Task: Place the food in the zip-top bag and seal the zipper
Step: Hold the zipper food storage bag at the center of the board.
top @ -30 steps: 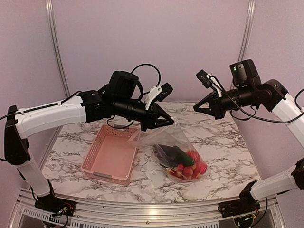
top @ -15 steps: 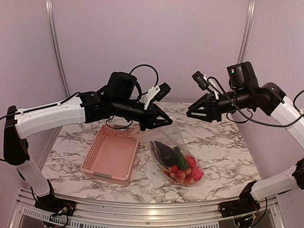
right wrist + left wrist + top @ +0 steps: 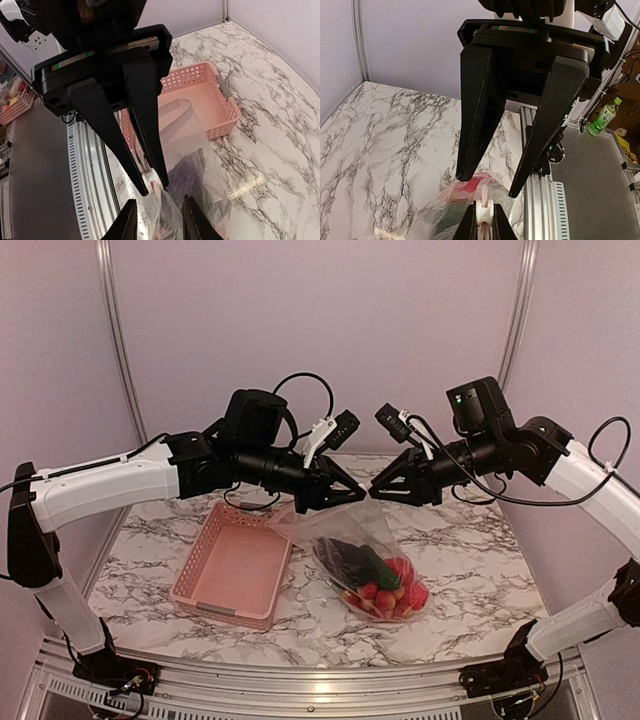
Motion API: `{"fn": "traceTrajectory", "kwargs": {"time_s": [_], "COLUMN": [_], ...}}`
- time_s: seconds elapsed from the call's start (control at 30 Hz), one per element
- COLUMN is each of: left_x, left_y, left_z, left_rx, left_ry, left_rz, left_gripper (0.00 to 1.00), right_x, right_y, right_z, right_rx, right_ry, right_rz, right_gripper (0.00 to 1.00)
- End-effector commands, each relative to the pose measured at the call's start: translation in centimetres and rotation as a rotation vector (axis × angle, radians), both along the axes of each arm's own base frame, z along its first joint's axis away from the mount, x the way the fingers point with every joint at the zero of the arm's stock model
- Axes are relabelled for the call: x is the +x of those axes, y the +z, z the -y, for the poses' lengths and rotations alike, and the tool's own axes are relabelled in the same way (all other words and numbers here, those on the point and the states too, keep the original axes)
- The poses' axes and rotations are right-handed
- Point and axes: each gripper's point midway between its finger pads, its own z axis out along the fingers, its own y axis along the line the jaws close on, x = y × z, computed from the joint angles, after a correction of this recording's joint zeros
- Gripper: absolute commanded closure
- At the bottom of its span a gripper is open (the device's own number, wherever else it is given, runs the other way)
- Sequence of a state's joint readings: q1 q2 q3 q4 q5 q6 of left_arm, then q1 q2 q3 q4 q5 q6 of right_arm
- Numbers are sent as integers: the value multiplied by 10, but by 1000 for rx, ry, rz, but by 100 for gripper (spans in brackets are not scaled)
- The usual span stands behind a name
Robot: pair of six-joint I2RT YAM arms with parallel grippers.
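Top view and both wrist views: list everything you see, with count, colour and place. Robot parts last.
zip-top bag: one, clear, hanging over mid-table, its bottom on the marble.
food: several pieces, red, green and dark purple, at the bag's bottom.
zipper: one, pale pink, at the bag's mouth.
baskets: two, pink, one on the table left of the bag, one off the table.
table: one, white marble with grey veins.
bottle: one, green, off the table.
left gripper: one, black, shut on the zipper.
right gripper: one, black, open, fingers either side of the bag's top.
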State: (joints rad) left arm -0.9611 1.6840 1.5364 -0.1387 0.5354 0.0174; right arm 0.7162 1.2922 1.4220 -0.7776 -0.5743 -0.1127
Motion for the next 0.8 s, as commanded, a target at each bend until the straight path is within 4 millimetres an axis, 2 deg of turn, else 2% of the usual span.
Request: {"fn": "traceTrajectory", "kwargs": {"time_s": [0.0,0.27,0.43,0.5,0.6,0.77], "left_x": [-2,-1,0,1,3,1], "left_y": [25,25,24,23,22,20], "left_z": [1,1,2,2,2,4], "left_rx": [-58,-58,-55,-50,-44,-43], "left_ry": [-18,-18,-14,-10,0,-17], "left_rz": [23,20,23,20,19,19], "left_gripper": [92,92,92,85,74,81], "right_x": [2,0,-3,-4,-5,-5], "right_y": [-3,-8,-9,-8,-1,7], "right_z": [-10,-12,-12,-12,-11,-10], "right_rx": [10,-6,-8,-5,6,13], "right_ry": [32,55,72,78,81,83], "right_rz": [25,25,22,24,39,59], "right_gripper": [73,77,93,100,100,100]}}
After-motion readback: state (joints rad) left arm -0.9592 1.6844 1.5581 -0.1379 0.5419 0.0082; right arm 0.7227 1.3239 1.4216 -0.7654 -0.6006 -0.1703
